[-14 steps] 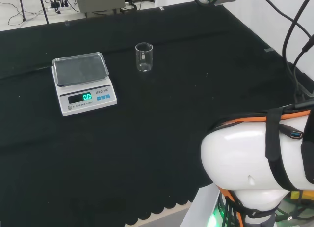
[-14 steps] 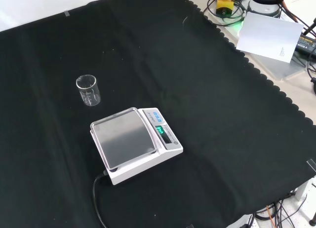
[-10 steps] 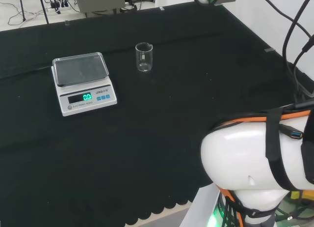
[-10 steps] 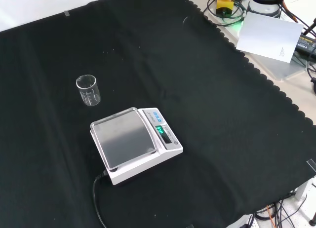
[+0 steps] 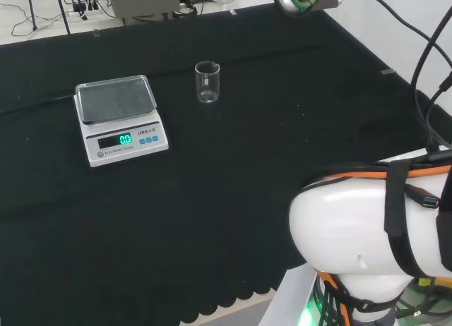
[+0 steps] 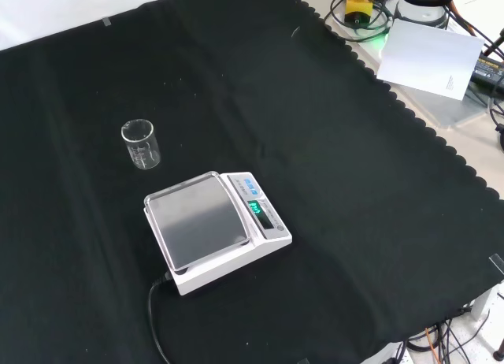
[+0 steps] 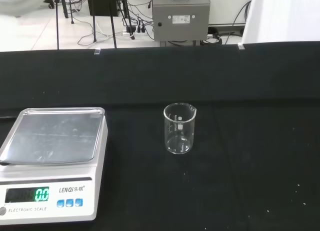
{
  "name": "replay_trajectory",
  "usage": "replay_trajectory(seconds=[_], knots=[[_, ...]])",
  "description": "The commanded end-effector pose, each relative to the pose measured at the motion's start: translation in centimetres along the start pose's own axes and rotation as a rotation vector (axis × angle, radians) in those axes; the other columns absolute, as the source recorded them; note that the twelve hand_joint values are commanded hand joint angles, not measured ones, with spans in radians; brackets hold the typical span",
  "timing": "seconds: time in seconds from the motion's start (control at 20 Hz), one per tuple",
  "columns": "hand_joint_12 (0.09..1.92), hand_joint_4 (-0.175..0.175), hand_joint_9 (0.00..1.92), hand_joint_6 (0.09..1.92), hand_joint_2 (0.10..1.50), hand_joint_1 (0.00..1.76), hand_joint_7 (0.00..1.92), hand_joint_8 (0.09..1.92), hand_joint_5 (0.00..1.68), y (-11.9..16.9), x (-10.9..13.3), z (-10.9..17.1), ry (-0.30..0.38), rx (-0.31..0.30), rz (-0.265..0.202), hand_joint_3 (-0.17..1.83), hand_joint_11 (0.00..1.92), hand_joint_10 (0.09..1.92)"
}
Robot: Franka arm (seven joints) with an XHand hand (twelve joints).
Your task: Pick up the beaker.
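Arm link [image 5: 360,231]: large, rounded, glossy white shell. Orange seam band [image 5: 353,172] along upper edge. Black strap [image 5: 395,213] wrapped across shell. Black cables [image 5: 424,65] above. Green light at base [image 5: 311,315].

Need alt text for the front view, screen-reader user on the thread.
A small clear glass beaker stands upright and looks empty on a black cloth that covers the bench. Nearer the camera, apart from it, sits a white electronic scale with a steel pan, its display lit green. Past the cloth's scalloped edge at upper right lie cables and a white sheet.
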State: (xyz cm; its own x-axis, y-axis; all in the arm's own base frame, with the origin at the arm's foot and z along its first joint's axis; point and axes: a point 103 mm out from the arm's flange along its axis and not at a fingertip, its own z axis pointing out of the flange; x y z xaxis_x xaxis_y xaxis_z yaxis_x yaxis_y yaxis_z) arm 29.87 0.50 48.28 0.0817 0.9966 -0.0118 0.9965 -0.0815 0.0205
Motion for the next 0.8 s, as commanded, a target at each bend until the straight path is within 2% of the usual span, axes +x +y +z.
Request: replay_trajectory(seconds=[0.05,0.15,0.3,0.5,0.8], knots=[[0.86,0.013,0.04,0.09,0.67,0.58,0.00,0.55,0.08,6.3,0.4,3.8,-0.021,0.029,0.000,0.31,0.00,0.84],[0.86,0.014,0.03,0.09,0.68,0.58,0.00,0.53,0.08,8.9,1.8,5.1,-0.013,0.039,-0.017,0.29,0.00,0.84],[0.85,0.015,0.02,0.09,0.68,0.59,0.00,0.49,0.06,11.9,1.7,6.9,-0.002,0.049,-0.044,0.28,0.00,0.84],[0.84,0.020,0.01,0.09,0.69,0.61,0.00,0.43,0.03,15.3,0.5,9.2,-0.011,0.080,-0.061,0.26,0.00,0.85],[0.76,0.027,0.00,0.09,0.71,0.63,0.00,0.28,0.00,19.6,-2.8,12.5,0.022,0.121,-0.047,0.22,0.00,0.79]])
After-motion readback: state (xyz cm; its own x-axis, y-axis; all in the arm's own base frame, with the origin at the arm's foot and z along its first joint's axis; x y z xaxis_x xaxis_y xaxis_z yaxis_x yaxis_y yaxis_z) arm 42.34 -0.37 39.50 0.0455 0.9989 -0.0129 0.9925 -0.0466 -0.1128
